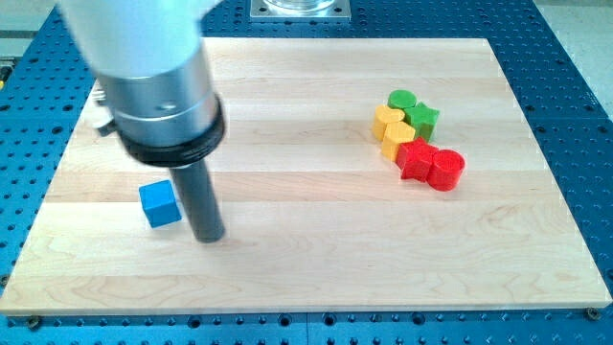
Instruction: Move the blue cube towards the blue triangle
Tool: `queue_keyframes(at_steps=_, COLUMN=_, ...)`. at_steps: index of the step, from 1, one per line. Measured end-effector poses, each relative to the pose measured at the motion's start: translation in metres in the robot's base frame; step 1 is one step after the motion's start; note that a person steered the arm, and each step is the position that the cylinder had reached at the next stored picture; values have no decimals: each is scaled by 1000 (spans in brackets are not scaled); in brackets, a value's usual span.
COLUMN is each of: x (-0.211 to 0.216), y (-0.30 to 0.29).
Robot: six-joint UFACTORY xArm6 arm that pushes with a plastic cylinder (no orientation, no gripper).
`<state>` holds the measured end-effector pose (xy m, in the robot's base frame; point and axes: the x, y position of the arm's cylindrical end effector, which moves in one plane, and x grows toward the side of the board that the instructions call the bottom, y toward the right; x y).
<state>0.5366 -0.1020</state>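
Note:
The blue cube [160, 204] sits on the wooden board [306, 240] at the view's left, a little below the middle. My tip [209, 236] rests on the board just right of the cube and slightly lower, very close to its right face. The rod hangs from a wide grey and black arm body [158, 86] that fills the view's upper left. No blue triangle shows; the arm body hides part of the board's upper left.
A tight cluster stands at the view's right: a green round block [401, 100], a green star [422, 119], two yellow blocks [391, 126], a red star [416, 159] and a red cylinder [446, 170]. A blue perforated table [575, 115] surrounds the board.

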Motion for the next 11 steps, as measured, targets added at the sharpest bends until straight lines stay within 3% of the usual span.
queue_keyframes(at_steps=1, x=-29, y=-35)
queue_keyframes(at_steps=2, x=-29, y=-43)
queue_keyframes(at_steps=4, x=9, y=-59)
queue_keyframes(at_steps=5, x=-2, y=-100)
queue_keyframes(at_steps=6, x=-3, y=-94)
queue_keyframes(at_steps=7, x=28, y=-103)
queue_keyframes(at_steps=9, x=-7, y=-136)
queue_keyframes(at_steps=11, x=5, y=-168)
